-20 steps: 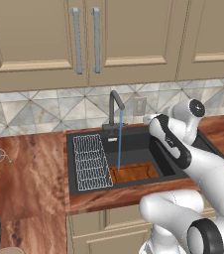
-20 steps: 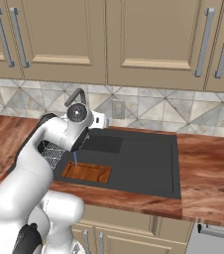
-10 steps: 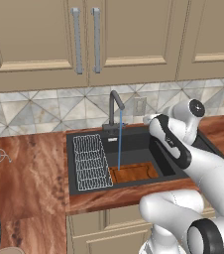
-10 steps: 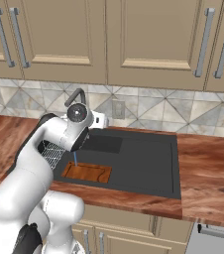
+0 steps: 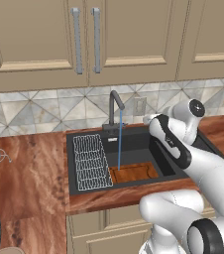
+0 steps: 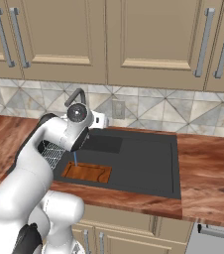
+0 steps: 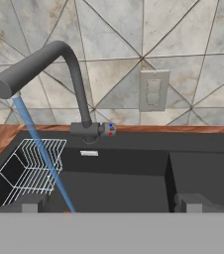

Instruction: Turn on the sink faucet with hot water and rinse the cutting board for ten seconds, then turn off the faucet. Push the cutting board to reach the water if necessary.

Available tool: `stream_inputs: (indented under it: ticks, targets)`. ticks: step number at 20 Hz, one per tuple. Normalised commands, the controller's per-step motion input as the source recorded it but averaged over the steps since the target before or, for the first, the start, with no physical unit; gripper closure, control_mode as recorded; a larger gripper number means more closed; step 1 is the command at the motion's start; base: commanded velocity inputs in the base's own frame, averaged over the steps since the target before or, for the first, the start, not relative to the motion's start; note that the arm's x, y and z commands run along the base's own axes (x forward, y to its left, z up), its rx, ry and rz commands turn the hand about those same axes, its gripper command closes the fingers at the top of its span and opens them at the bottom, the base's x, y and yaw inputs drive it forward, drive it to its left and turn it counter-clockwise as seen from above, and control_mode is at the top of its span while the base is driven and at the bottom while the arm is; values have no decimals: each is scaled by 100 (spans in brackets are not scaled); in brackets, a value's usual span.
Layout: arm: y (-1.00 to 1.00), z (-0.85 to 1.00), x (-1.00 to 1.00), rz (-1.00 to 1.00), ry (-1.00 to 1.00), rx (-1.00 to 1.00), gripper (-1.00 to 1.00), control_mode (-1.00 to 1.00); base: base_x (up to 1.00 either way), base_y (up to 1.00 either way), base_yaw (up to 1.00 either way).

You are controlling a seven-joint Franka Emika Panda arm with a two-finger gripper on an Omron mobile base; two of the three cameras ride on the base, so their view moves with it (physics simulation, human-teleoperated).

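**Water running onto board; gripper empty, held off the faucet**

You have the sink faucet (image 7: 74, 74) on: the water (image 5: 119, 146) falls as a thin blue stream from the spout and lands on the cutting board (image 5: 134, 172). The board lies flat on the floor of the sink (image 6: 148, 171), at the front, just beside the white wire rack (image 5: 90, 161) that fills the basin's left end. In the left base view the stream meets the board near its left edge.

Your gripper (image 7: 111, 203) sits above the sink, facing the backsplash, clear of the faucet base and its lever (image 7: 106, 129). Its fingers (image 7: 32, 203) stand wide apart with nothing between them. A wall outlet (image 7: 153, 90) is on the tile right of the faucet.
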Motion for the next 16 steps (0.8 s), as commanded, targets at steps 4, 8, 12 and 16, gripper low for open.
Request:
stream_inputs:
  ticks: [4,8,12,16]
  targets:
    - [0,0,0,0,0,0,-100,-100,0,0,0]
    - [0,0,0,0,0,0,-100,-100,0,0,0]
    - [0,0,0,0,0,0,-100,-100,0,0,0]
    - [0,0,0,0,0,0,-100,-100,0,0,0]
